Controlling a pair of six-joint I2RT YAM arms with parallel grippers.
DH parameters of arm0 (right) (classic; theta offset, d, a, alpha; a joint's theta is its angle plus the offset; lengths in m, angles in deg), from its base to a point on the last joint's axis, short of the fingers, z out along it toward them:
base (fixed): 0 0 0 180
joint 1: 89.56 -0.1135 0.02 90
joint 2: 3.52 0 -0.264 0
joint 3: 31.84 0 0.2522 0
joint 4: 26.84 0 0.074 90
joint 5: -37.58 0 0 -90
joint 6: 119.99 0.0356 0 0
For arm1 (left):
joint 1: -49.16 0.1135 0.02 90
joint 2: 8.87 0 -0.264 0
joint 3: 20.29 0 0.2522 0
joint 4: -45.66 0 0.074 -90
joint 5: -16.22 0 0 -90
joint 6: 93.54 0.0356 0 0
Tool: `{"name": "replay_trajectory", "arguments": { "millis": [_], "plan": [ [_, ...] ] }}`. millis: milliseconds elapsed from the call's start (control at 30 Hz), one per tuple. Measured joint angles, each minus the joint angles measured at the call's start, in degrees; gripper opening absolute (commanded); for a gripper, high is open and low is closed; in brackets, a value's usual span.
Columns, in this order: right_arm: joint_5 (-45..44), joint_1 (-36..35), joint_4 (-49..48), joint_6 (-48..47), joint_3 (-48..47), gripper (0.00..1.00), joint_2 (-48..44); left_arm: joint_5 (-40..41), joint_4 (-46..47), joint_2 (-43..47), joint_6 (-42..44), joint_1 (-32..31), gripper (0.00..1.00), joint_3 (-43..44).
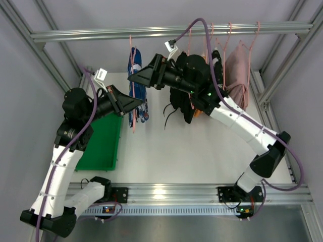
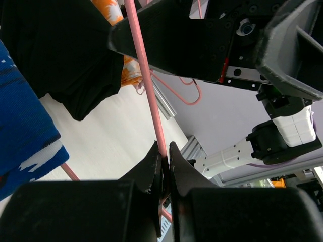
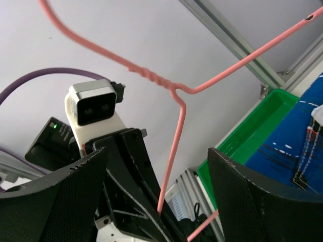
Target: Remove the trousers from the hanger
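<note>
The blue printed trousers hang over a pink wire hanger on the top rail. My left gripper is shut on that hanger's wire, and in the left wrist view the wire is pinched between the jaws, with blue trousers at the left. My right gripper is open just above, its fingers either side of the hanger wire without touching it. The black trousers with dangling drawstrings hang further right, partly behind my right arm.
A green tray lies on the white table at the left, also the green tray in the right wrist view. A pink garment and several other hangers hang on the rail at the right. Aluminium frame posts border the space.
</note>
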Motion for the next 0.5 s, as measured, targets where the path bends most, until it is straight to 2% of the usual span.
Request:
{"name": "replay_trajectory", "arguments": {
  "millis": [100, 200, 300, 500],
  "plan": [
    [0.07, -0.28, -1.01, 1.97, -0.94, 0.72, 1.99, -0.02, 0.04, 0.0, 0.04, 0.0, 0.0, 0.02],
    [0.33, -0.48, -2.19, 3.91, -2.01, 0.59, 3.98, -0.04, 0.02, -0.02, 0.02, 0.0, 0.0, 0.02],
    [0.66, -0.96, -3.87, 5.86, -2.8, 0.51, 5.64, -0.07, 0.07, -0.15, 0.0, 0.0, 0.0, 0.02],
    [0.94, -1.79, -4.55, 8.79, -4.17, 0.24, 7.85, -0.07, 0.09, -0.52, 0.02, 0.0, 0.0, 0.02]
  ]
}}
